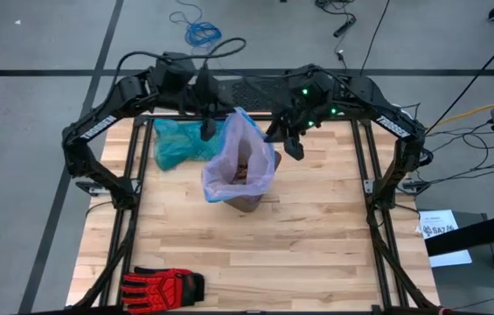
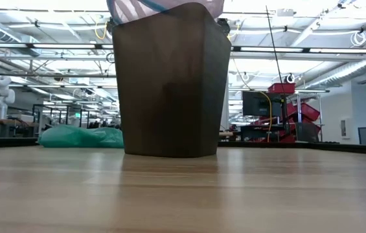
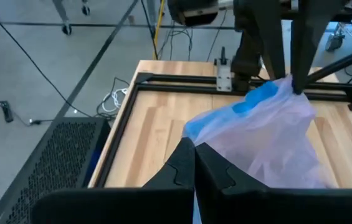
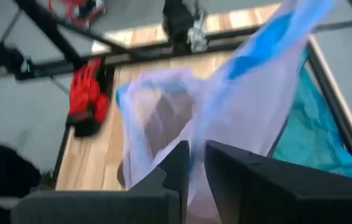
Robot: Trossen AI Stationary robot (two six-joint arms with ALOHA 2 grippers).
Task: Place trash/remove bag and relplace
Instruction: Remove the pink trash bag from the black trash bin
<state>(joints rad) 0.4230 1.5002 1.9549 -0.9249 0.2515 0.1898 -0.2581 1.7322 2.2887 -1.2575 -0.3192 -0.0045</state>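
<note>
The bag (image 1: pixel 245 153), thin pale lavender plastic with a blue hem, stands pulled up out of a dark brown bin (image 1: pixel 248 203) at the table's middle. Its lower part is still inside the bin (image 2: pixel 170 90), and its top (image 2: pixel 163 8) shows above the rim. My left gripper (image 1: pixel 209 129) is shut at the bag's far left rim. My right gripper (image 1: pixel 279 131) is partly open at the far right rim. Something brown (image 1: pixel 242 172) shows inside the bag's mouth. My left gripper pinches the bag's blue-hemmed rim (image 3: pixel 191 132) between its two fingers, slanting down from the table's far left. The plastic spreads away from the fingertips toward the other arm. My right gripper holds its two fingers slightly apart at the bag's rim (image 4: pixel 195 134), slanting down from the far right. The rim in my left gripper stands as the bag's highest point, with the plastic below it drawn up from the bin.
A crumpled teal-green plastic bag (image 1: pixel 177 144) lies on the table left of the bin, also low in the level view (image 2: pixel 79 137). A red and black glove (image 1: pixel 163 285) lies at the near left edge. Bare wood lies near and right of the bin.
</note>
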